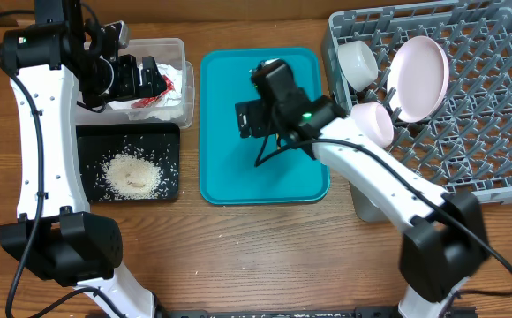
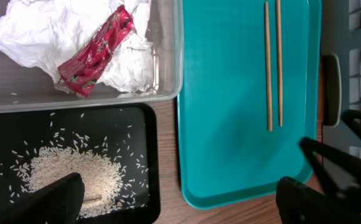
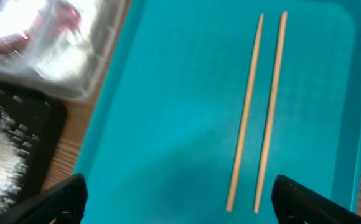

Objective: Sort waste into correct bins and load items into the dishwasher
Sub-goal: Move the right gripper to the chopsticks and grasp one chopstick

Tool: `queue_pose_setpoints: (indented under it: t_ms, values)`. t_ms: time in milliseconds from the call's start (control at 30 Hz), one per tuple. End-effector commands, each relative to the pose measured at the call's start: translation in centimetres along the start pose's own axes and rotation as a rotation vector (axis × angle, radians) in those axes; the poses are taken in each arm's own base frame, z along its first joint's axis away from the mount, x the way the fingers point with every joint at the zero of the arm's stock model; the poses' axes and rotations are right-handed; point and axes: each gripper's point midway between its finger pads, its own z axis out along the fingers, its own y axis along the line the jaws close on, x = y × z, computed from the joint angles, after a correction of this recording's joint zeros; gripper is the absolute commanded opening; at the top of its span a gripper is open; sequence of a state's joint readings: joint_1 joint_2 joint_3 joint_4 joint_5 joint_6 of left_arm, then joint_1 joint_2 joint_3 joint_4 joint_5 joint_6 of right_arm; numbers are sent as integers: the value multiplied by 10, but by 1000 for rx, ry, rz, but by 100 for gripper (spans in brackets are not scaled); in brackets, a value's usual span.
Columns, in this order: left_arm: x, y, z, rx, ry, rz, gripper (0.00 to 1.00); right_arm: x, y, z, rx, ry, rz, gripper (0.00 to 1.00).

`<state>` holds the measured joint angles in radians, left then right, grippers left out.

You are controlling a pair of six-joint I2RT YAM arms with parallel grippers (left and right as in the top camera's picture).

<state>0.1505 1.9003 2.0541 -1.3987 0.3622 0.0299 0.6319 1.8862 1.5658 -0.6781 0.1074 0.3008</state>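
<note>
A pair of wooden chopsticks (image 3: 258,112) lies side by side on the teal tray (image 3: 168,124). My right gripper (image 3: 180,202) hovers open well above the tray, with the chopsticks below it and untouched. In the overhead view it (image 1: 247,117) hides the chopsticks. My left gripper (image 1: 137,78) hangs open and empty over the clear tub (image 1: 172,49), which holds the crumpled napkin (image 2: 37,31) and the red wrapper (image 2: 96,51). Rice (image 2: 68,171) is piled in the black tray (image 1: 172,132). The dishwasher rack (image 1: 485,132) holds the pink plate (image 1: 417,78) and two small vessels, one white and one pink.
The teal tray (image 1: 229,177) sits mid-table between the two bins on the left and the rack on the right. The right arm's cable (image 1: 269,155) trails across it. Bare wooden table runs along the front.
</note>
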Motion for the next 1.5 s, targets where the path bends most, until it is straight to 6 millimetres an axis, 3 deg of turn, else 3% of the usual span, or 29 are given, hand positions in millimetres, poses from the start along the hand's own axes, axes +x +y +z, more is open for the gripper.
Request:
queue_pose_setpoints:
  t_ms: [0,100,200,333,433,567,667,833,933,1000,1333,1467]
  values:
    - [-5,-3,-5,-6,-21,32,100,9,-9,19,28,72,34,100]
    - [-5,-3,-5,-6,-21,32,100,37,-10,30,-26,209,68,100]
    - [-5,-3,-5,-6,-21,32,100,53,5,24,-151,305,99,100]
    - [-5,-3,-5,-6,-21,32,100,42,47,-4,-414,319,117,100]
    - [-5,-3,-5,-6,-21,32,100,26,53,-11,-450,254,103,100]
    - [-5,-3,-5,-6,-21,32,100,18,33,-15,-308,238,115,94]
    - [-5,-3,-5,-6,-21,32,100,11,18,-32,-204,252,115,88]
    - [-5,-3,-5,-6,-21,32,100,-22,3,-65,-93,176,105,84]
    - [-5,-3,-5,-6,-21,32,100,-35,-4,-68,-59,129,107,77]
    - [-5,-3,-5,-6,-21,32,100,-33,-8,-53,-43,142,112,67]
    - [-5,-3,-5,-6,-21,32,100,15,-25,47,62,315,106,60]
    - [-5,-3,-5,-6,-21,32,100,32,-29,75,83,359,125,33]
